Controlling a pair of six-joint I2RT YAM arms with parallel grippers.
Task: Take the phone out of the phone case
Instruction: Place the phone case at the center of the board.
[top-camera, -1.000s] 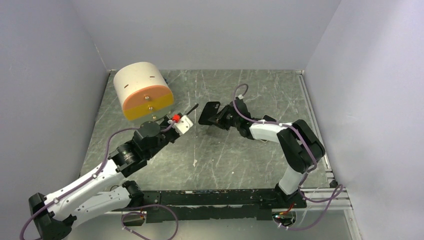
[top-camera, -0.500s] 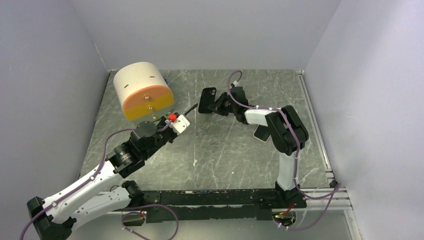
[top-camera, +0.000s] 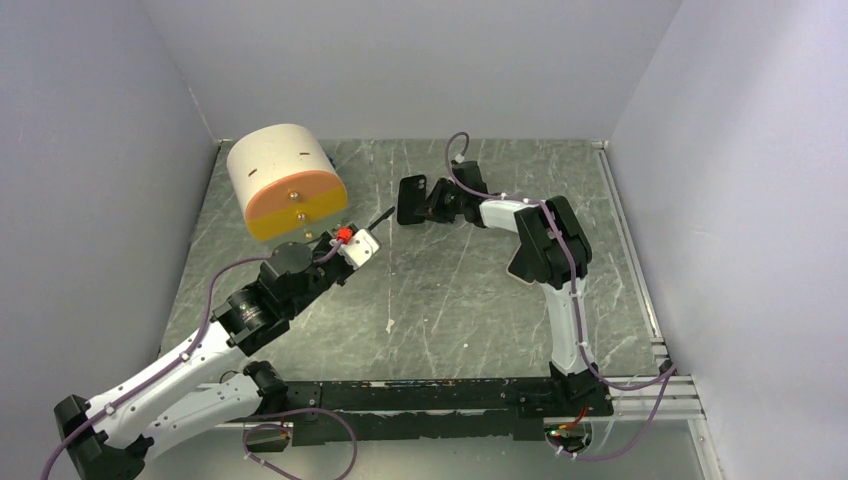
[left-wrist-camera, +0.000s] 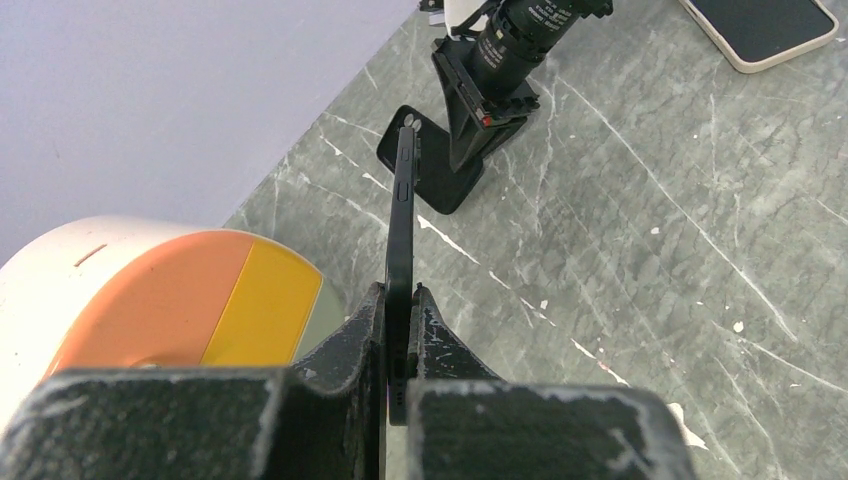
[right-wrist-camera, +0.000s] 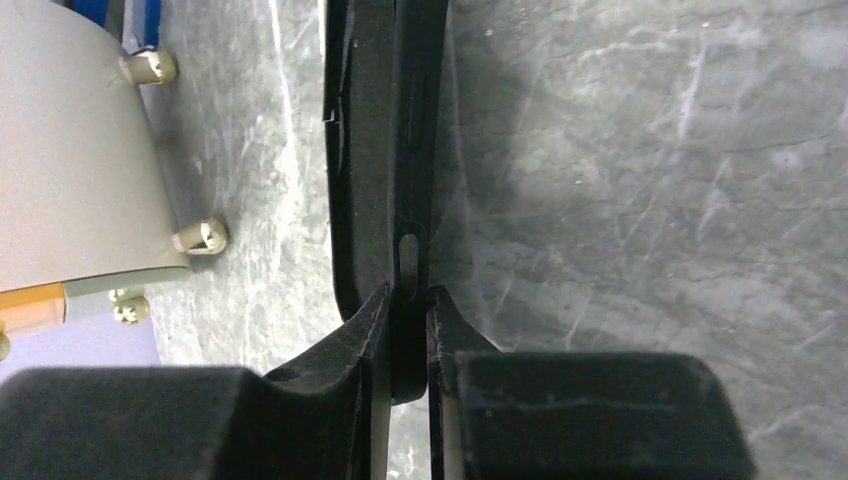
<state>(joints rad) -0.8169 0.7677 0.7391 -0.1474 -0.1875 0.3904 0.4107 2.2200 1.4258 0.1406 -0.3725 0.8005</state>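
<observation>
My left gripper (top-camera: 368, 228) is shut on a thin black phone (top-camera: 384, 215), held on edge above the table. In the left wrist view the phone (left-wrist-camera: 402, 220) sticks out edge-on from between the fingers of that gripper (left-wrist-camera: 400, 300). My right gripper (top-camera: 432, 207) is shut on the black phone case (top-camera: 410, 198) at the back middle of the table. In the right wrist view the case (right-wrist-camera: 385, 120) runs edge-on from the shut gripper (right-wrist-camera: 408, 300), low over the table. The case (left-wrist-camera: 430, 170) also shows beyond the phone's tip, apart from it.
A big cream drum with an orange and yellow face (top-camera: 285, 180) stands at the back left, close to my left gripper. A second phone in a cream case (left-wrist-camera: 765, 25) lies flat to the right, under my right arm (top-camera: 545, 240). Grey walls close in three sides.
My right gripper has carried the black case toward the back and a little left, away from the phone. The right arm has stretched out. The left gripper has barely shifted.
</observation>
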